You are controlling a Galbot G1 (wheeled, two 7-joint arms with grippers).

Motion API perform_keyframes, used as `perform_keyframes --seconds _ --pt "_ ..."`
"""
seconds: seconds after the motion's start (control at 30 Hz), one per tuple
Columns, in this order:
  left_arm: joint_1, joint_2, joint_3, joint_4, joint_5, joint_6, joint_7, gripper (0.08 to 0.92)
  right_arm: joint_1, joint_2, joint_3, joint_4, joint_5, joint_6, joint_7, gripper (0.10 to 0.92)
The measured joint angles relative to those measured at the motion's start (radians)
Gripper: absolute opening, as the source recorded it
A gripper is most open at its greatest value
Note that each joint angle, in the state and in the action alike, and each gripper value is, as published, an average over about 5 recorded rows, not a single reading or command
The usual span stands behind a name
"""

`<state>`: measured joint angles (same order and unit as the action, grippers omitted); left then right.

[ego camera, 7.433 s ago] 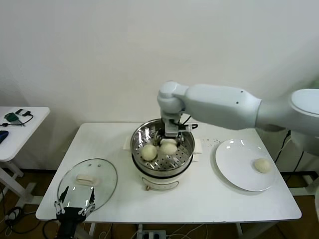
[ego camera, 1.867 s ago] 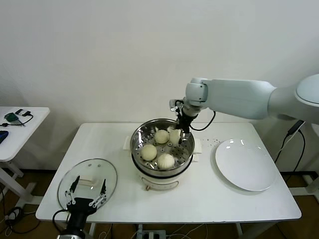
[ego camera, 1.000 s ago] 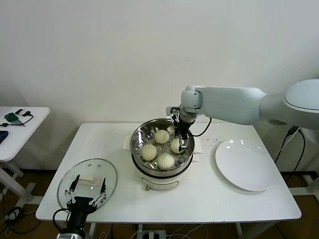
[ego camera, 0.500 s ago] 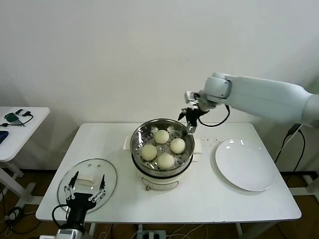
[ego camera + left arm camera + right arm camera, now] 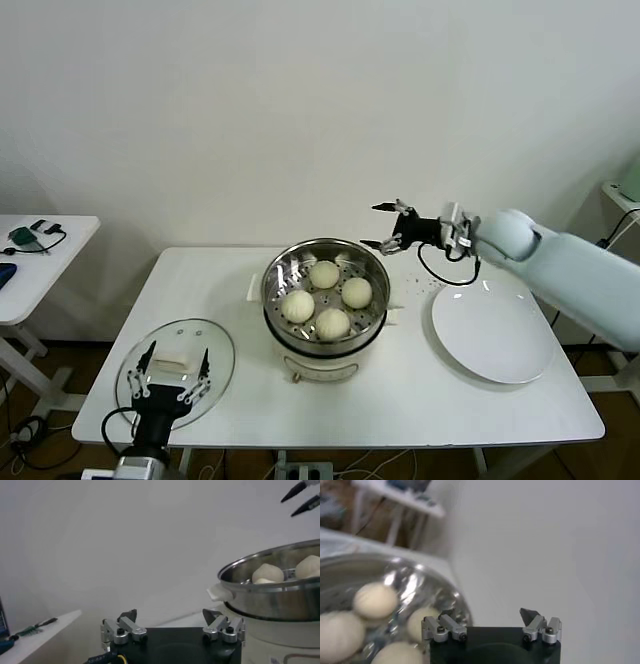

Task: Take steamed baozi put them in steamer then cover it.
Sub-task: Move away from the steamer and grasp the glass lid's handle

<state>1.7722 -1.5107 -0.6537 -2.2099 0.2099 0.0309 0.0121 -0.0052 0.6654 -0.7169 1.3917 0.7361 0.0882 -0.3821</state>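
With all four buns [image 5: 326, 297] in the steamer [image 5: 325, 262], my empty right gripper [image 5: 388, 226] spread beside it, my spread left gripper [image 5: 172, 372] should next pinch the lid [image 5: 176, 366] handle.

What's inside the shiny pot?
Four steamed baozi sit on the perforated tray inside the steamer. Whatever lies beneath that tray is hidden.

light: bright, even, soft shadows | glare: steamer [image 5: 326, 292] rim | blur: right wrist view, baozi [image 5: 374, 600] out of focus
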Motion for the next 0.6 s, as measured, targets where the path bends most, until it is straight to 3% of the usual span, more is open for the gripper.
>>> perform_keyframes --seconds 0.37,0.6 --pt "-0.018 -0.003 -0.028 0.012 0.146 0.025 -0.007 0.823 -0.561 0.034 0.575 0.097 -0.050 0.066 0.161 0.823" --pt "-0.023 0.002 -0.040 0.019 0.429 0.055 -0.007 0.823 -0.851 0.119 0.857 0.179 -0.091 0.052 0.205 0.823"
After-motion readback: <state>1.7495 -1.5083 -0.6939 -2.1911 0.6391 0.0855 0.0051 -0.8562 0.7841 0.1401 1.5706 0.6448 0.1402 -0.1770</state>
